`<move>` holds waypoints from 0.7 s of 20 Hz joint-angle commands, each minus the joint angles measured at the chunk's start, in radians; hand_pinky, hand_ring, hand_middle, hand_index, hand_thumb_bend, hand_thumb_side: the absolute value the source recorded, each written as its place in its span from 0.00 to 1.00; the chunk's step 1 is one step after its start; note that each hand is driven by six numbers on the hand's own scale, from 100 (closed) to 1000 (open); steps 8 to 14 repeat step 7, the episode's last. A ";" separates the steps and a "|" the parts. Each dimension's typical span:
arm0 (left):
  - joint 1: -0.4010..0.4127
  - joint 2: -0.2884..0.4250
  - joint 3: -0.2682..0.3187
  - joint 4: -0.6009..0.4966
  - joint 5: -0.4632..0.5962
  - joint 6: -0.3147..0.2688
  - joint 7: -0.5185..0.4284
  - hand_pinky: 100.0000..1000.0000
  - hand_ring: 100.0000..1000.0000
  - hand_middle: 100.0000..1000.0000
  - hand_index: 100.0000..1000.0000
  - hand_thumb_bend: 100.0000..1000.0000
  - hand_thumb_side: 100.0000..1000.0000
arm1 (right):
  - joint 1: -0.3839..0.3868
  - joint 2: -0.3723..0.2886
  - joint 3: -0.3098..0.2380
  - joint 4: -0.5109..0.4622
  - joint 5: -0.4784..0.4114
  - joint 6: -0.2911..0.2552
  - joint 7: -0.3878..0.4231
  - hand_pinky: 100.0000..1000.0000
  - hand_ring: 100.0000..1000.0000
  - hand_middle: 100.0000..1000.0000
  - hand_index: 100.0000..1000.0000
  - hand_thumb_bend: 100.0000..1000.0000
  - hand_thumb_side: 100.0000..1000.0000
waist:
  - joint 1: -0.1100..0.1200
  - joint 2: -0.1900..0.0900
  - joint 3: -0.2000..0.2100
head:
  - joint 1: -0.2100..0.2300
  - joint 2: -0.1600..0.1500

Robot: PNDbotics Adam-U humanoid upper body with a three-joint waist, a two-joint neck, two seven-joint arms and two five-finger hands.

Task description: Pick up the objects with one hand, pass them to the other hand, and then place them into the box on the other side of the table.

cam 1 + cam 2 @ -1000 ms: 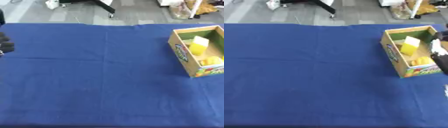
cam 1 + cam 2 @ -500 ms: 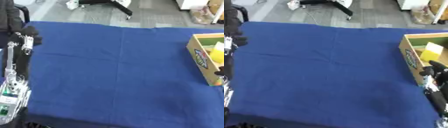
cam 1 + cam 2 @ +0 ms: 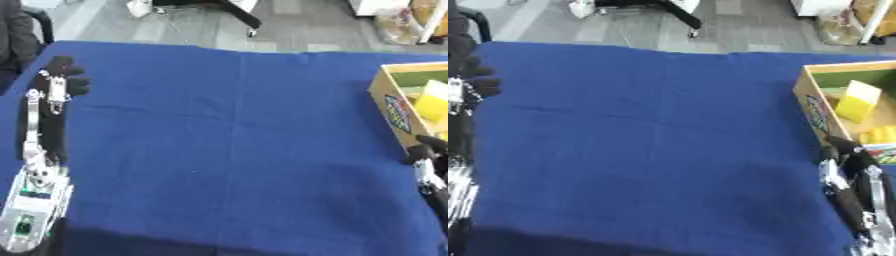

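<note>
Yellow block (image 3: 857, 101) lies inside cardboard box (image 3: 811, 102).

The box (image 3: 819, 118) bears a printed label (too blurred to read).

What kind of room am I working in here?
Probably a lab or office workspace: a table under a blue cloth, a grey hard floor with a black rolling chair base behind it, and a cardboard box holding yellow items at the right edge.
</note>
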State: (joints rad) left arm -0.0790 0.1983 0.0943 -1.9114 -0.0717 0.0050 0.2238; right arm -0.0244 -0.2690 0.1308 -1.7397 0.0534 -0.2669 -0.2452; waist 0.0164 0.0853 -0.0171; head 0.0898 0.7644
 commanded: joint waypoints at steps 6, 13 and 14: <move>-0.005 -0.006 -0.007 -0.001 0.000 -0.004 -0.010 0.67 0.61 0.59 0.73 0.28 0.87 | -0.008 0.005 -0.001 -0.003 0.008 0.000 -0.014 0.75 0.48 0.50 0.70 0.00 0.47 | -0.007 -0.007 0.004 | -0.106 0.006; -0.003 -0.008 -0.008 0.002 0.007 -0.004 -0.012 0.67 0.61 0.59 0.73 0.28 0.86 | -0.009 0.006 0.000 -0.003 0.009 0.000 -0.013 0.75 0.48 0.50 0.70 0.00 0.47 | -0.007 -0.007 0.003 | -0.111 0.006; -0.003 -0.008 -0.008 0.002 0.007 -0.004 -0.012 0.67 0.61 0.59 0.73 0.28 0.86 | -0.009 0.006 0.000 -0.003 0.009 0.000 -0.013 0.75 0.48 0.50 0.70 0.00 0.47 | -0.007 -0.007 0.003 | -0.111 0.006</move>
